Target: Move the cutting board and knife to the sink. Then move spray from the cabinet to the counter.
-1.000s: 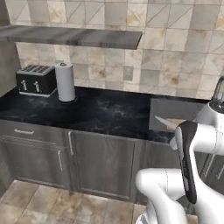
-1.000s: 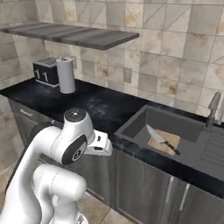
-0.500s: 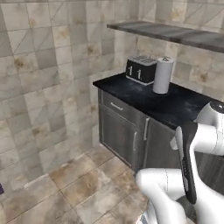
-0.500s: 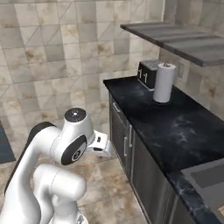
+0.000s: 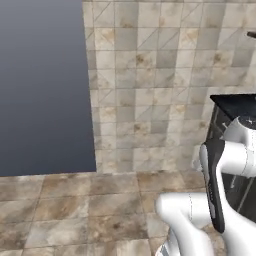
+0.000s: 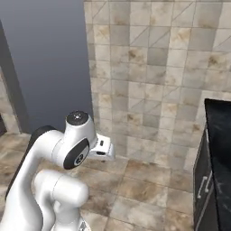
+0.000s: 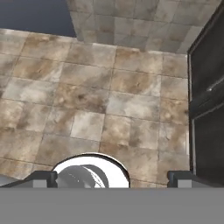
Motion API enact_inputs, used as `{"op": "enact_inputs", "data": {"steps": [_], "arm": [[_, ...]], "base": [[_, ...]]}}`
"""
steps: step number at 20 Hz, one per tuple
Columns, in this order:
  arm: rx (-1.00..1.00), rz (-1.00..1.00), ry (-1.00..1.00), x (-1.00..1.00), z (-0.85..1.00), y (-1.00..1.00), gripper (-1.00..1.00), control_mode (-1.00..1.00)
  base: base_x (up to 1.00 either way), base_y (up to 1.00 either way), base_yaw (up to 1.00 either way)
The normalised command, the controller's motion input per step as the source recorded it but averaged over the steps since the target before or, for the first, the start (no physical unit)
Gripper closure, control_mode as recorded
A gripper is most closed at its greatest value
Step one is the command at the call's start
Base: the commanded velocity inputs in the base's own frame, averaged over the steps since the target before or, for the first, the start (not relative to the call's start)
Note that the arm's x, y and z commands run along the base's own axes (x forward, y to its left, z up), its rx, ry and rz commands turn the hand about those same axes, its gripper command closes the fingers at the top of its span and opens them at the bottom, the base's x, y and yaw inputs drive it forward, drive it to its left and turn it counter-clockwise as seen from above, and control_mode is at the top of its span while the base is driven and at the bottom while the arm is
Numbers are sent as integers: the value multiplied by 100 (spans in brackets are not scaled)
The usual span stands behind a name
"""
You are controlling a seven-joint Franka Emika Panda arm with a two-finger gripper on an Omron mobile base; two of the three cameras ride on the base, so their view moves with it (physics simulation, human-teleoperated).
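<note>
The black marble counter's (image 5: 236, 103) left end shows at the right edge of the left base view, and the counter (image 6: 220, 135) also edges the right base view. The cutting board, knife, sink and spray are out of view. A dark sliver at the top right of the left base view is too small to name. My gripper (image 7: 113, 177) is open, its fingertips (image 7: 43, 177) wide apart with nothing between them, pointing down at the tiled floor. The hand (image 6: 102, 149) is folded in close to my body, well left of the counter.
A beige tiled wall (image 5: 150, 75) stands ahead, with a dark blue-grey panel (image 5: 42, 85) to its left. Brown floor tiles (image 7: 87, 96) lie below. Grey lower cabinets with bar handles (image 7: 205, 87) stand under the counter on the right.
The whole picture has swung left as the base turned. The sink with board and knife, then the toaster and paper roll, slid out to the right. The arm keeps its folded pose.
</note>
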Motion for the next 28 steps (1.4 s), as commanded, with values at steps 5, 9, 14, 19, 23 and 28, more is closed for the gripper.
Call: {"op": "enact_inputs", "data": {"steps": [5,9,14,19,23,28], "arm": [[0,0,0,0,0,0,-100,100],[0,0,0,0,0,0,-100,100],[0,0,0,0,0,0,-100,100],[0,0,0,0,0,0,-100,100],[0,0,0,0,0,0,-100,100],[0,0,0,0,0,0,-100,100]], "base": [[-32,39,67],[-2,75,16],[0,89,0],[4,83,-11],[10,82,-15],[18,82,-13]]}}
